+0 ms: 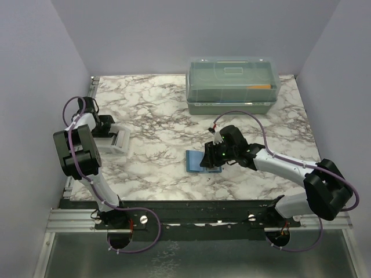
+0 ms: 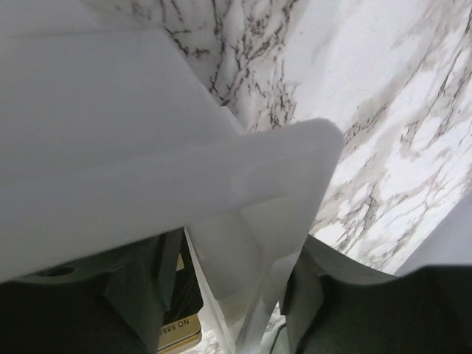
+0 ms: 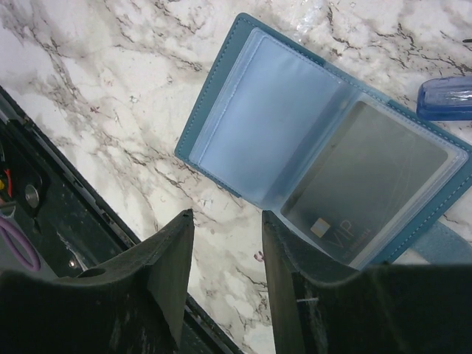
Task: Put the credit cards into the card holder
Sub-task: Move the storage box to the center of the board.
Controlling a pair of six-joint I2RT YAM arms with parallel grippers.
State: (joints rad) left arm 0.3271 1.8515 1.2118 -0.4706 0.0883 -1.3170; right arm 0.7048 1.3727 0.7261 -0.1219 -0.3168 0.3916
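Two pincers share the job. Nearest the arms' bases, the right pincer [image 3: 225, 221] hovers with its jaws a narrow way apart and nothing between them. The card holder [image 3: 295, 125] lies open on the marble table [image 3: 88, 88] just ahead of its tips. One dark card [image 3: 369, 192] is already behind the clear sleeve ahead and to its right, and the sleeve straight ahead looks bare. Further out, the left pincer [image 2: 236, 258] is down at the white tray [image 2: 110, 133], a wall of which stands between its fingers; whether it grips anything cannot be told. A yellow-marked card [image 2: 177, 324] shows low beside one finger. To do this step well, it should probably close on the card's edge alone, not the tray wall, and lift straight so the tray is not dragged, while the right pincer pins the holder flat. Farthest off, beyond both, sits the lidded box [image 1: 232, 84].
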